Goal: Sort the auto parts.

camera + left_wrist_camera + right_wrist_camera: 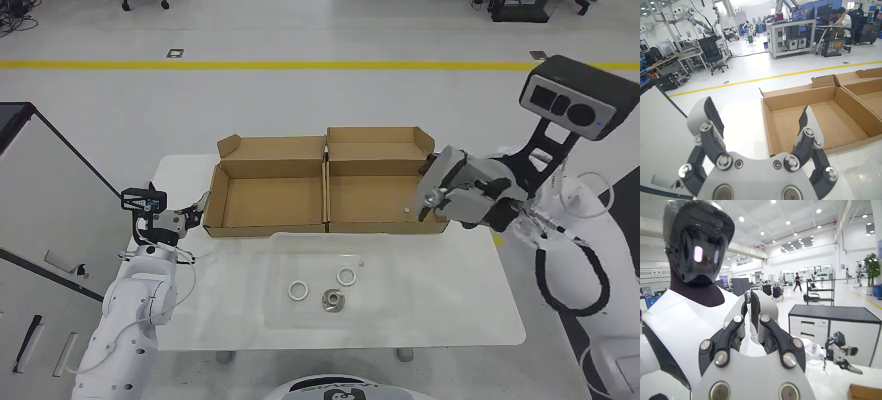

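Two white rings (298,291) (347,276) and a round metal part (332,299) lie near the middle of the white table (450,290). Behind them stand two open cardboard boxes, the left box (270,200) (810,121) and the right box (375,195). My right gripper (428,203) (750,300) hangs over the right box's right end, shut on a small threaded metal bolt (747,296). My left gripper (190,215) (757,113) is held open and empty just left of the left box, and it also shows farther off (846,362) in the right wrist view.
A tiny pale piece (360,263) lies behind the rings. The boxes' lids (270,150) stand up at the back. A grey cabinet stands beside the table's left end. Bare tabletop lies right of the parts.
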